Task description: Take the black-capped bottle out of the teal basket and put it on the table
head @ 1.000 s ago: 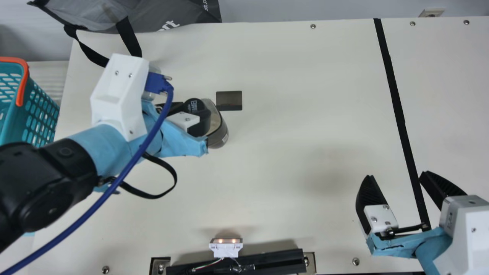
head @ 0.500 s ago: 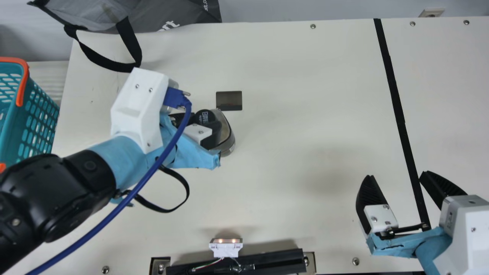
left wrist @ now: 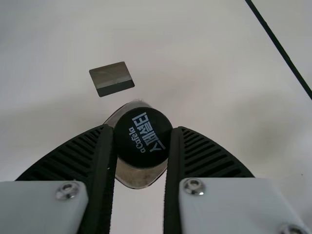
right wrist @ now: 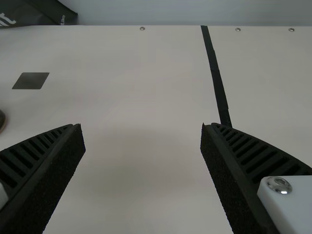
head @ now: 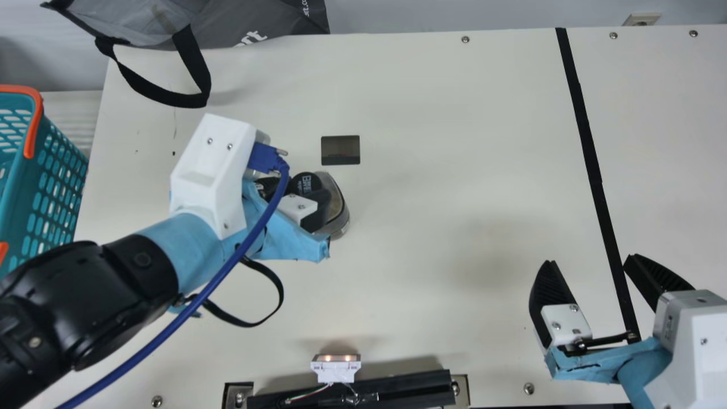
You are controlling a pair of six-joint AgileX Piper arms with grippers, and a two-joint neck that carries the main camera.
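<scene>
Tool [head: 301,192] on left arm [head: 113,295] points down, gripping bottle [left wrist: 143,137].

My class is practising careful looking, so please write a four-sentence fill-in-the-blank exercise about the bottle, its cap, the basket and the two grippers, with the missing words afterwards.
1. The bottle has a cap that is ____ with white lettering.
2. The gripper that holds the bottle belongs to the robot's ____ arm.
3. The bottle is not inside the teal basket but ____ it.
4. The right gripper is not shut but ____.

Missing words: black; left; outside; open.
</scene>
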